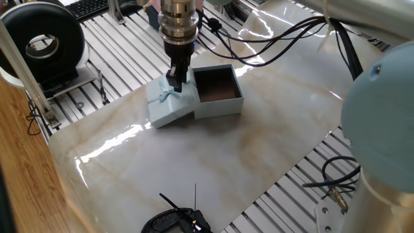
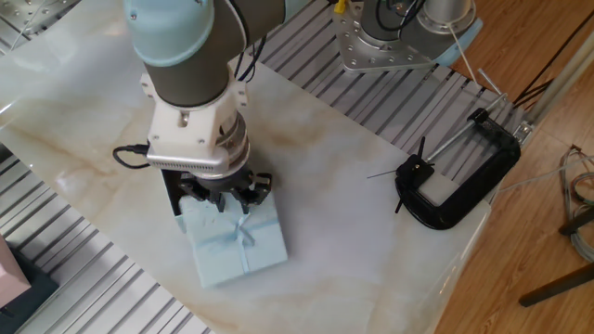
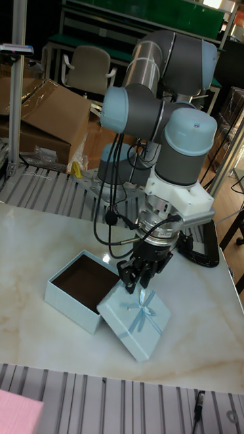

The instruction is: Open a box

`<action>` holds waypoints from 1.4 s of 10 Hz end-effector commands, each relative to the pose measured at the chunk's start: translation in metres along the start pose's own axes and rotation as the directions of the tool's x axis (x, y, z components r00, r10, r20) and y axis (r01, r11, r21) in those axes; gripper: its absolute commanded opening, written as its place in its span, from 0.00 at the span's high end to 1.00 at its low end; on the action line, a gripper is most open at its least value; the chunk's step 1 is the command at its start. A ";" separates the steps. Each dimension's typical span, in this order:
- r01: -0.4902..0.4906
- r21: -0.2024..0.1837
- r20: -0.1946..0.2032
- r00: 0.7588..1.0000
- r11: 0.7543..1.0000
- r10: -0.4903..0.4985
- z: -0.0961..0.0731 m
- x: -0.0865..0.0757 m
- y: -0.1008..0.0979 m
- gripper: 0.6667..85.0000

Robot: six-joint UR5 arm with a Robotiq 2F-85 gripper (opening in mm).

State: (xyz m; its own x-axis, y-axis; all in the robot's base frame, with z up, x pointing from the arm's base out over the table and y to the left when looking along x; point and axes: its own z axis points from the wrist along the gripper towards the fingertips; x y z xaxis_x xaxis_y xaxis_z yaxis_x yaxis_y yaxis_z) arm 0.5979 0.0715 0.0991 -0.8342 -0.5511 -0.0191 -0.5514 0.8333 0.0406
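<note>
The pale blue box (image 1: 220,103) stands open on the marble table, its dark brown inside showing (image 3: 80,279). Its lid (image 1: 169,105) with the ribbon bow (image 3: 140,310) lies off the box on its left side, tilted, with one edge leaning on the box wall. My gripper (image 1: 174,81) hangs just above the lid, open, with its fingers (image 2: 257,190) both to one side of the bow and nothing between them. In the other fixed view the gripper (image 2: 225,197) hides most of the box; the lid (image 2: 232,246) shows below it.
A black C-clamp (image 2: 455,181) lies near the table's edge, also seen at the bottom of one fixed view (image 1: 174,223). A black spool (image 1: 48,42) stands off the table at the left. A pink box (image 2: 9,278) sits on the slotted rails. My arm's base (image 2: 390,37) stands behind.
</note>
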 end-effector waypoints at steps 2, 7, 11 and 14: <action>0.032 -0.009 -0.006 0.999 0.999 -0.032 -0.018 0.015 -0.010 0.55; -0.038 -0.022 0.031 0.999 0.999 0.039 -0.037 0.025 -0.014 0.99; -0.118 0.149 0.024 0.993 0.982 0.116 -0.047 0.043 -0.069 0.99; -0.228 0.094 0.035 0.974 0.969 0.226 -0.069 0.058 -0.083 0.99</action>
State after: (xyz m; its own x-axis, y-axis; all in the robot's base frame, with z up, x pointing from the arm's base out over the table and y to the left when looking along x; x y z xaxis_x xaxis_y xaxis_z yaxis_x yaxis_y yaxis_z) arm 0.5971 -0.0158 0.1490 -0.9025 -0.4291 -0.0367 -0.4261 0.9021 -0.0676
